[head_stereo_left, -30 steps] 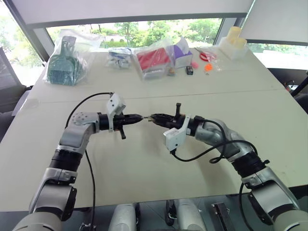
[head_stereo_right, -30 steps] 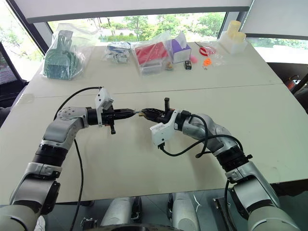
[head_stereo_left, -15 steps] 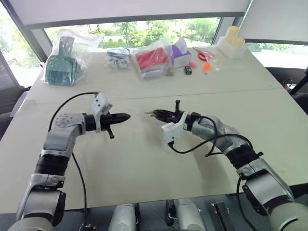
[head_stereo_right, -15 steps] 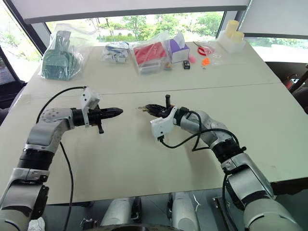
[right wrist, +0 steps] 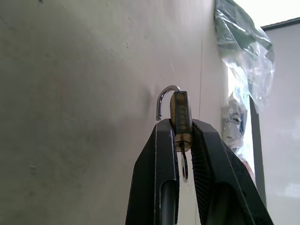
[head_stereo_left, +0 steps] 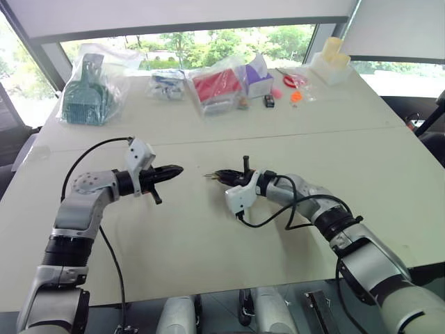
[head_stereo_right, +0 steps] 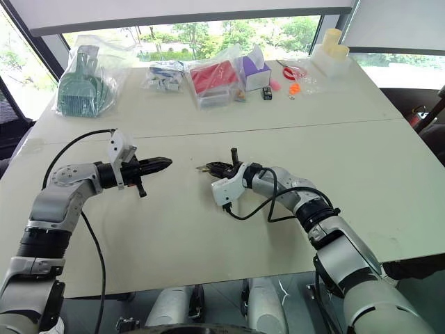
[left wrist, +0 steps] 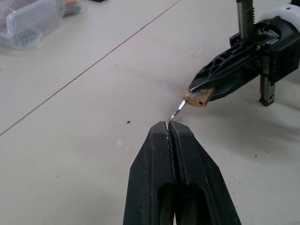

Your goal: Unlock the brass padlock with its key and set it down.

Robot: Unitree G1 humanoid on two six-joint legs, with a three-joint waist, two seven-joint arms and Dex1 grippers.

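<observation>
Already the shackle of the brass padlock (right wrist: 180, 117) is seen swung free at one end, its hook open beside the body, so the unlocking is judged done. The padlock is pinched between the two fingers of the right hand (right wrist: 182, 140), its body clamped at the fingertips and its shackle projecting beyond them. The key (right wrist: 183, 161) is found still seated in the lock, on the side of the body facing back between the fingers, with its thin wire ring hanging there. In the left wrist view a slim silvery part is seen sticking out from the brass body ahead of the right fingertips; which part of the lock it is cannot be told.

The left hand (head_stereo_left: 175, 169) is pressed together and nothing is held in it; it is kept apart from the right hand, with a clear gap of counter (head_stereo_left: 208, 243) between the two tips.

What is left is judged to be the setting down: the padlock is held just above the counter and no contact is seen, so a lowering and a release by the right hand remain.
</observation>
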